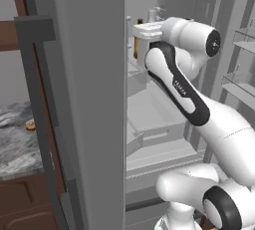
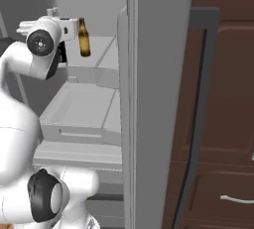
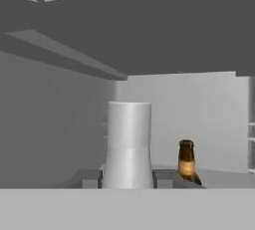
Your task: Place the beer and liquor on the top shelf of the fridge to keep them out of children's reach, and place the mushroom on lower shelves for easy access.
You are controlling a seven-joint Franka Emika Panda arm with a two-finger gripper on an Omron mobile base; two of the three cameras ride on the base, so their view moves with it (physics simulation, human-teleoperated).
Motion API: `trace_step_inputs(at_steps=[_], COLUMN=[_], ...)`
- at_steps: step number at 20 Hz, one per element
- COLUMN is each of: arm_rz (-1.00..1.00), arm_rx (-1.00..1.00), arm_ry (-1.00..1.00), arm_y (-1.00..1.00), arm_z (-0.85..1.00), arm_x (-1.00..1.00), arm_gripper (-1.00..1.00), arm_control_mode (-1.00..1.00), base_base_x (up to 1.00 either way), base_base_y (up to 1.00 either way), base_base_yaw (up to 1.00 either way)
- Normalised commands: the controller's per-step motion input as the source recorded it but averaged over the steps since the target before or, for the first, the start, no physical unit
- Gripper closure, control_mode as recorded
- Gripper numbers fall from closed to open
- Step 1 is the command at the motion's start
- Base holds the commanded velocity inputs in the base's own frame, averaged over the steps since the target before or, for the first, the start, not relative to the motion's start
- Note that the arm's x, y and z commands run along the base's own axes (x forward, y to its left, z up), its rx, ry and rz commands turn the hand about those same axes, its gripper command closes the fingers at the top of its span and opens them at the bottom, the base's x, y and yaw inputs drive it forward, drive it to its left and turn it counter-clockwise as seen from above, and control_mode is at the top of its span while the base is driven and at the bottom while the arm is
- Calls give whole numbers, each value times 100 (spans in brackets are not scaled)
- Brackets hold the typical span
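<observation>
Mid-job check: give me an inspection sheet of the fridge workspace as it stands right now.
Surface: the fridge is open, with pale shelves and a drawer inside.
Job's things: the beer is upright on a high shelf; the liquor is in the gripper by its white neck; the mushroom is on the marble counter.
Clutter: nothing seen.
Grippers: the gripper is shut on the liquor, inside the fridge.
Cables: nothing seen.
Surroundings: dark brown cabinets stand beside the fridge.
</observation>
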Motion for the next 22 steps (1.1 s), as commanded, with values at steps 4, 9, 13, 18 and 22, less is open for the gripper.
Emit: trace_step_inputs(at_steps=[4,9,13,18,22], arm_rz=[0,0,0,0,0], arm_rx=[0,0,0,0,0], arm_ry=[0,0,0,0,0], arm_y=[23,29,15,4,6], arm_z=[0,0,-3,-14,-24], arm_x=[57,56,54,53,48], arm_gripper=[100,100,100,100,100], arm_control_mode=[-100,-100,-100,-100,-100], base_base_x=[0,0,0,0,0], base_base_y=[0,0,0,0,0], base_base_yaw=[0,0,0,0,0])
